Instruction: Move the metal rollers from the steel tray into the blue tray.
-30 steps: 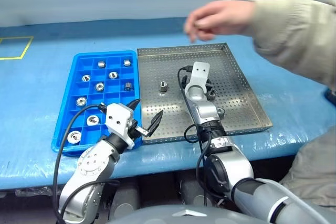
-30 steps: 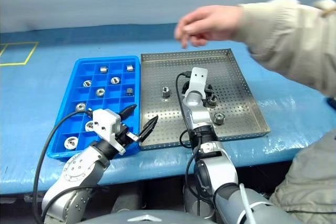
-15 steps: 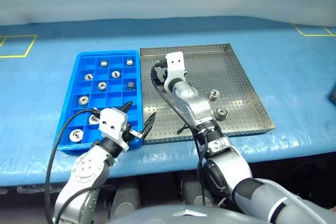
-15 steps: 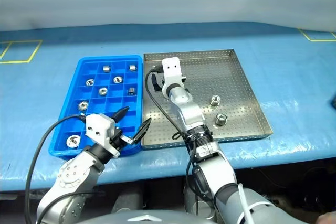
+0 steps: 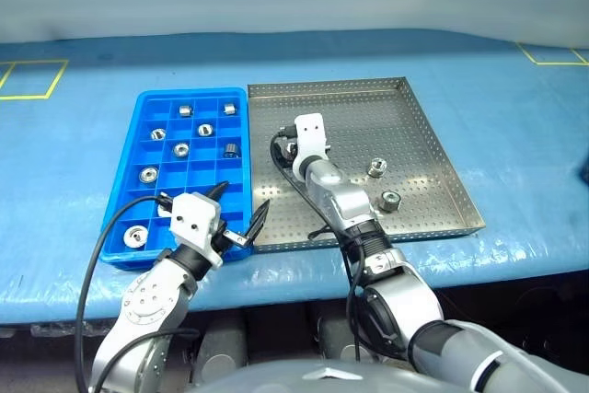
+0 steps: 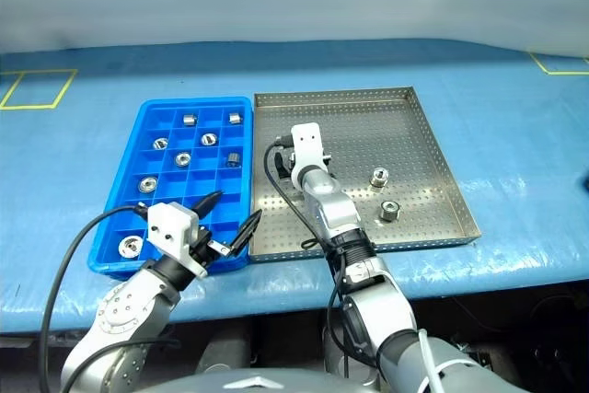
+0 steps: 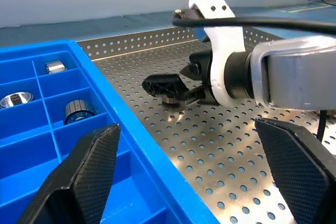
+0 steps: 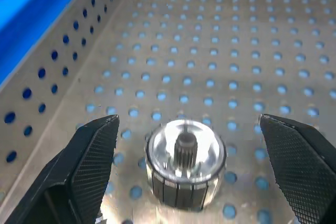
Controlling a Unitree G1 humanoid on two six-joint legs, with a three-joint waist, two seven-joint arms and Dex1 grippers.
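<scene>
The wide silver steel tray (image 5: 433, 149) with the perforated floor sits in the middle of the blue-covered table, and everything else is easiest placed against it. Pressed against its left rim is the bright blue plastic tray (image 5: 138, 135), gridded into small square compartments. Nine shiny metal rollers already sit in that grid, one to a cell as far as I can see: two in the row farthest from the robot (image 5: 185, 109), and the rest scattered down to one near the corner closest to it (image 5: 134, 236).

Three rollers are left in the steel tray, so I would judge the job well past halfway. Two lie close together toward its right rim, one (image 5: 375, 168) a little farther from the robot than the other (image 5: 391, 200). The third (image 8: 185, 162) stands upright near the steel tray's left wall, directly between the spread fingers of the right gripper (image 8: 189, 169); those fingers are wide apart and not touching it. That roller looks to be the next one picked.

The left gripper (image 5: 241, 218) hangs over the joint between the two trays at the near edge, its fingers also apart and holding nothing.
</scene>
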